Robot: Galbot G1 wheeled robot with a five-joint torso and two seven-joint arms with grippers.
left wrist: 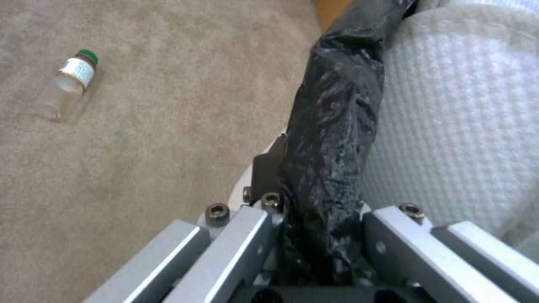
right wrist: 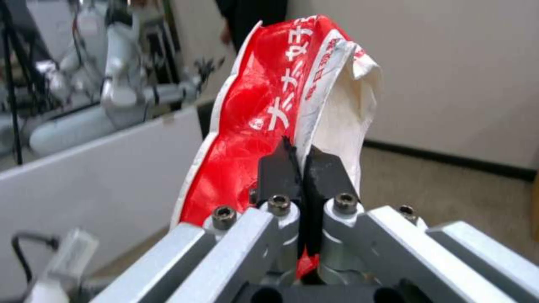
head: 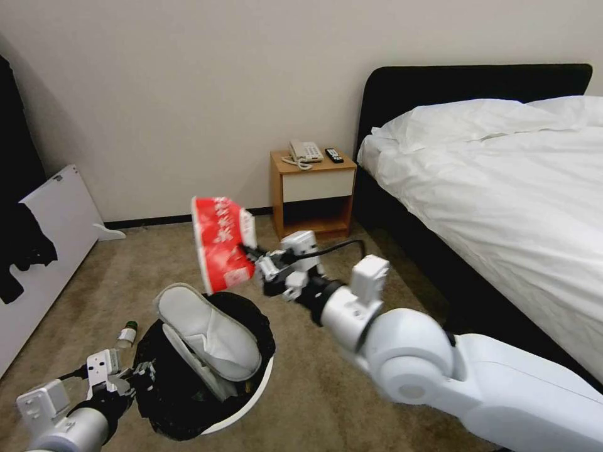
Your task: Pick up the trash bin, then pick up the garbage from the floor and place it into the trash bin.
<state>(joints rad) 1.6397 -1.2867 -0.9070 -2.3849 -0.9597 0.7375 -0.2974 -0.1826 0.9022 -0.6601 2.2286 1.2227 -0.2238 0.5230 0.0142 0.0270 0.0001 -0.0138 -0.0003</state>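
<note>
The white trash bin (head: pixel 248 402) with its black bag (left wrist: pixel 331 139) hangs tilted at the lower left, my left gripper (head: pixel 135 375) shut on its bagged rim. A white slipper (head: pixel 210 336) lies across the bin's mouth, seen close as white waffle fabric (left wrist: pixel 449 118). My right gripper (head: pixel 251 256) is shut on a red snack packet (head: pixel 220 243), holding it in the air just above the bin's far edge; its black fingertips (right wrist: pixel 328 172) pinch the packet (right wrist: pixel 264 118). A green-capped small bottle (head: pixel 127 333) lies on the carpet left of the bin, also seen as the bottle (left wrist: pixel 72 80).
A bed (head: pixel 502 182) with white bedding fills the right side. A wooden nightstand (head: pixel 312 191) with a phone stands against the back wall. A white board (head: pixel 50 245) with black cloth leans at the left. Open carpet lies between them.
</note>
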